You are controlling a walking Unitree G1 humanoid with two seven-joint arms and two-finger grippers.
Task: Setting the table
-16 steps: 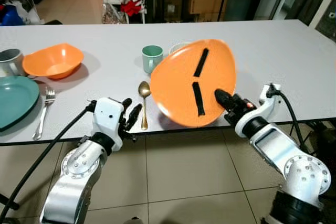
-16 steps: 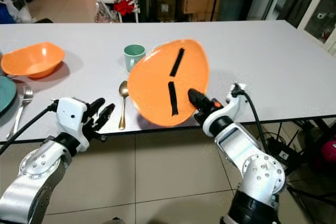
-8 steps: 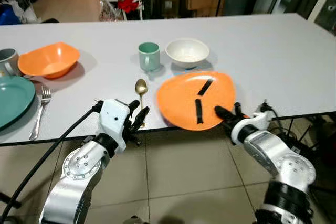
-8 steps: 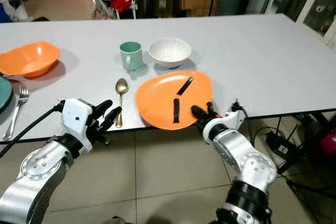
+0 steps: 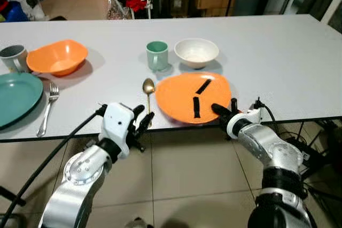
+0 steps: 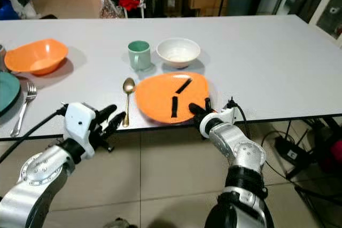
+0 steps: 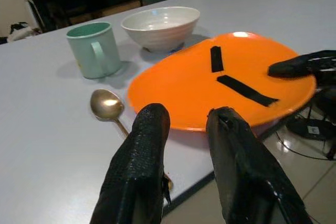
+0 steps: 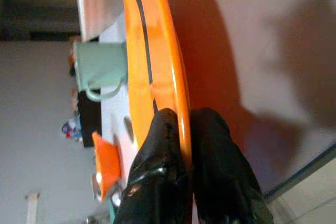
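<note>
An orange plate (image 5: 187,92) with two black strips is held tilted just above the white table (image 5: 278,57), near its front edge. My right gripper (image 5: 220,111) is shut on the plate's near rim; in the right wrist view its fingers (image 8: 165,145) pinch the rim. A gold spoon (image 5: 148,87) lies just left of the plate. A green mug (image 5: 157,55) and a white bowl (image 5: 196,52) stand behind it. At the table's edge by the spoon handle, my left gripper (image 5: 143,122) is open and holds nothing.
At the left end stand an orange bowl (image 5: 57,57), a grey mug (image 5: 12,57), a teal plate (image 5: 16,92) and a fork (image 5: 48,108). A tiled floor lies below the table edge. Racks and dark furniture stand behind the table.
The orange plate has come down from steeply tilted in the air to just above the table, uncovering the white bowl behind it. My right gripper lowered with it. The left gripper stayed put.
</note>
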